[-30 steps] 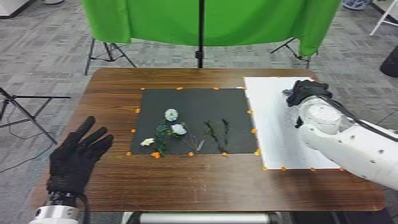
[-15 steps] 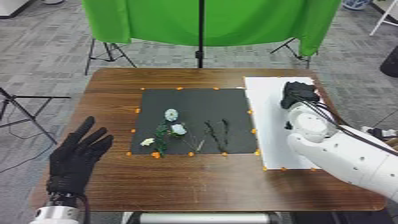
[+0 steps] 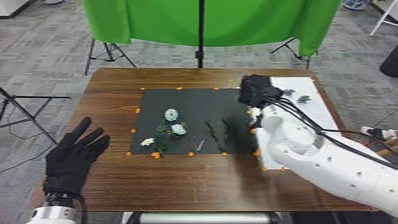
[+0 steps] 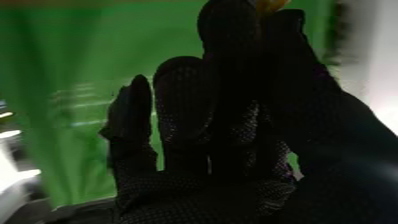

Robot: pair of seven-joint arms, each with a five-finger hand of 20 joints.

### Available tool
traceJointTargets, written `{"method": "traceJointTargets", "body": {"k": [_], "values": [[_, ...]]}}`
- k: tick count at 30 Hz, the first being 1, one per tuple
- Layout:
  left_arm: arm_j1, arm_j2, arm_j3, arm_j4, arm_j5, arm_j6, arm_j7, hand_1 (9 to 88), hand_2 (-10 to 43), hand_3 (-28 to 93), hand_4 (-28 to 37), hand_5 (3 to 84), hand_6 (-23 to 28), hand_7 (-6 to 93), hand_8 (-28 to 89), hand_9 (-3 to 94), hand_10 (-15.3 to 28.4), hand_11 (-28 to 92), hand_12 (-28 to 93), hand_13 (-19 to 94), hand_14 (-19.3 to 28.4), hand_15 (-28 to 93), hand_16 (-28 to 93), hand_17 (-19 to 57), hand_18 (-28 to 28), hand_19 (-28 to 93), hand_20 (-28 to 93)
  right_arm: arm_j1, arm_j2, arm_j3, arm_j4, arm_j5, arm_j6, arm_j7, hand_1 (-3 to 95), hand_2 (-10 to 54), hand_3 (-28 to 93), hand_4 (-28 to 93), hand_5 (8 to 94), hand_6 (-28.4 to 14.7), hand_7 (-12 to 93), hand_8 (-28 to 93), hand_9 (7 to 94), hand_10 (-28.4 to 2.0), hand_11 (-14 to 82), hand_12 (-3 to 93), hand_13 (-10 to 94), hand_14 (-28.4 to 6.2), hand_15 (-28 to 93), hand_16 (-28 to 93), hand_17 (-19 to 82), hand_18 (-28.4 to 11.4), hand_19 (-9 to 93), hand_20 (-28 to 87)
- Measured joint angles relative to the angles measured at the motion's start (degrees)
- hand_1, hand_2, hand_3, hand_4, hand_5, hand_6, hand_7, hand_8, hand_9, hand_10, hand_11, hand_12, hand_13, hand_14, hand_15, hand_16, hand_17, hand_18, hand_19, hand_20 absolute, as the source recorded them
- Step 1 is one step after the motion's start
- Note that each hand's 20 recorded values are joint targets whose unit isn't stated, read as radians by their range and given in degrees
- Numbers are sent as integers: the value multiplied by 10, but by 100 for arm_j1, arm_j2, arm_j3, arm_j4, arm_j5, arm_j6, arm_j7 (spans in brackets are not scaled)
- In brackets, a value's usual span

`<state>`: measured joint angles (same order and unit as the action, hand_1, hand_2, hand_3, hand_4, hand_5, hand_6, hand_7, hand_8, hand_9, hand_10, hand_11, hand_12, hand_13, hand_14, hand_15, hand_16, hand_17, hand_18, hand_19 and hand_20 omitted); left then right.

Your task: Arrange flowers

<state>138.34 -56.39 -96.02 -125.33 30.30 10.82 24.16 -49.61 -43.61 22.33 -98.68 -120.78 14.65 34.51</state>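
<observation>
The dark mat's (image 3: 194,99) two o'clock corner and part of the white sheet (image 3: 327,117) are hidden by the right hand (image 3: 257,92) and its arm; whether that hand is open or closed cannot be told, and an orange-yellow thing (image 4: 272,4) by it is blurred and cut off. Flowers (image 3: 179,129) lie toward the mat's eight o'clock, grey-green clumps (image 3: 304,99) at the right hand's three o'clock, while the left hand (image 3: 69,162), open, is at the table's (image 3: 195,185) eight o'clock.

We see a brown wooden table (image 3: 178,185) with streaky grain, a dull black mat (image 3: 200,102), a smooth white sheet (image 3: 293,83) on the right and a far green cloth (image 3: 151,22) with soft folds. The right hand (image 3: 258,91) wears bumpy black cloth.
</observation>
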Motion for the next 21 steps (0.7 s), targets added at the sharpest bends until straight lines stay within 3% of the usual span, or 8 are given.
{"method": "traceJointTargets", "body": {"k": [10,19,21], "values": [[-22,-48,0,0,52,-5,-101,205,79,771,-283,354,70,106,-99,339,188,204,100,236,280,476,-79,-87,284,542,175,-539,-880,-5,-164,-246,-452,-178,536,-95,689,-283,865,46,158,3,913,-62,212,359,694,-59,722,248,215,-217,796,505],[-76,-84,-29,4,114,-49,-307,204,79,774,-283,355,70,108,-98,339,188,204,99,235,281,477,-79,-87,284,541,174,-693,-972,-199,-159,-423,-850,-174,488,-95,697,-283,742,57,141,-44,841,-68,254,348,642,-74,765,203,178,-220,783,518],[-78,-84,-34,4,119,-54,-326,206,80,773,-283,355,70,108,-99,339,188,204,99,235,281,476,-79,-87,284,541,174,-720,-959,-190,-172,-476,-949,-182,465,-95,708,-283,705,58,148,-116,815,-75,298,313,632,-78,773,197,172,-220,780,523]]}}
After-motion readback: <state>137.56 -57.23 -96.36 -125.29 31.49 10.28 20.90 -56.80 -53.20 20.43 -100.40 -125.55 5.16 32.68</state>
